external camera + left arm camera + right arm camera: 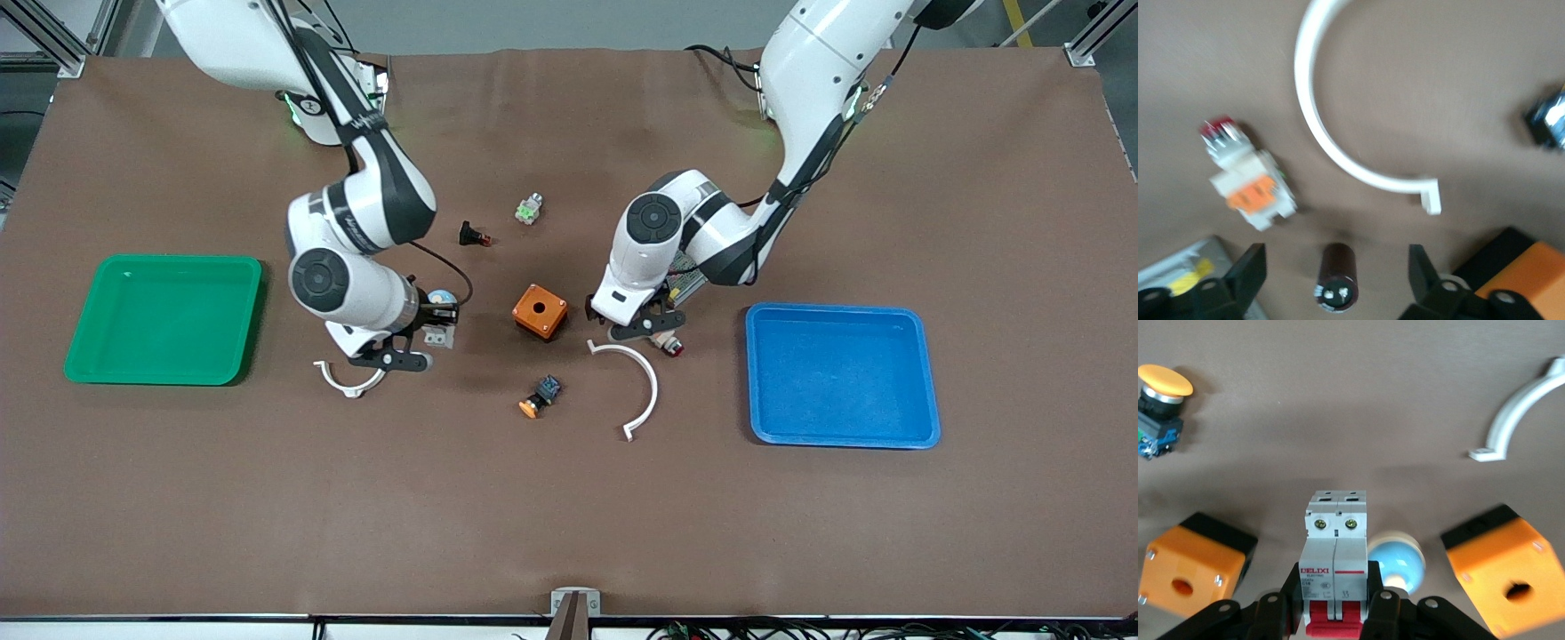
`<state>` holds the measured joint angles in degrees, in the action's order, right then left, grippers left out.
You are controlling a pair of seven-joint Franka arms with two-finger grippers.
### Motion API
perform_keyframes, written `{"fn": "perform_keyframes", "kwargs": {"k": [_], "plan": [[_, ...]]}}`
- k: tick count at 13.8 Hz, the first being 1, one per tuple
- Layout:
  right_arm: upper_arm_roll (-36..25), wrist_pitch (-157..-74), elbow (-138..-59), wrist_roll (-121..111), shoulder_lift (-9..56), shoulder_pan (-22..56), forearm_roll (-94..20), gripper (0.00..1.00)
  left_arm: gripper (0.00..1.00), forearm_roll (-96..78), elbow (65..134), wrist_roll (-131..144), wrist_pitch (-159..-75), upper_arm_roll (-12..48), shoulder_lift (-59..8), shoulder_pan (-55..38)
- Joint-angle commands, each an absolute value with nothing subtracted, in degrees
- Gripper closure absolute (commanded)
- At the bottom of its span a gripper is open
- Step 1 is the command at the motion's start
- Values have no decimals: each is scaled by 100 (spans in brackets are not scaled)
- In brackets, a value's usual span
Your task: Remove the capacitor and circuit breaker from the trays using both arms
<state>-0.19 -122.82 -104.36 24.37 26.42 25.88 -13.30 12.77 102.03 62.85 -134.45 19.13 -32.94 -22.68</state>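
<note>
The capacitor [1336, 277], a small dark cylinder with a glossy end, lies on the brown mat. My left gripper [1336, 283] is open and low over it, one finger [1248, 273] on each side, not touching. In the front view the left gripper [624, 320] hides the capacitor. My right gripper [1336, 613] is shut on the light-grey breaker [1336, 547], just behind its red levers. In the front view the right gripper [431, 336] holds the breaker [438, 336] low between the green tray and the orange box.
A green tray [98, 369] lies toward the right arm's end, a blue tray [925, 382] toward the left arm's. Nearby are orange boxes [540, 311] [1191, 573], two white arcs [645, 391] [342, 380], a white-orange part [1248, 177], a black-blue part [540, 397] and a black button [474, 236].
</note>
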Motion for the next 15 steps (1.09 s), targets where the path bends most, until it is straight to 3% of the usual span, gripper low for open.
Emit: {"fn": "perform_keyframes", "kwargs": {"k": [1, 4, 8, 9, 11, 15], "plan": [[-88, -12620, -10336, 2487, 2979, 2689, -1477, 73, 0, 1415, 9276, 6041, -12002, 1907, -2901, -1997], [-88, -12770, -10318, 2496, 3137, 2716, -1477, 72, 0, 1424, 8729, 5039, -11304, 1907, -2655, -1452], [-88, -12788, -10318, 2496, 3208, 2725, -1477, 70, 0, 1424, 8719, 3469, -10988, 1907, -1953, -460], [-88, -12788, -10318, 2487, 3208, 2725, -1477, 64, 0, 1424, 8719, 3002, -10934, 1907, -1786, -205], [-88, -12692, -10327, 2487, 3173, 2725, -1477, 0, 0, 1406, 8719, 2201, -10724, 1925, -1504, 174], [-158, -11262, -10318, 2470, 2174, 2628, -1380, 0, 0, 1310, 8710, 1223, -10346, 1942, -1038, 624]]}}
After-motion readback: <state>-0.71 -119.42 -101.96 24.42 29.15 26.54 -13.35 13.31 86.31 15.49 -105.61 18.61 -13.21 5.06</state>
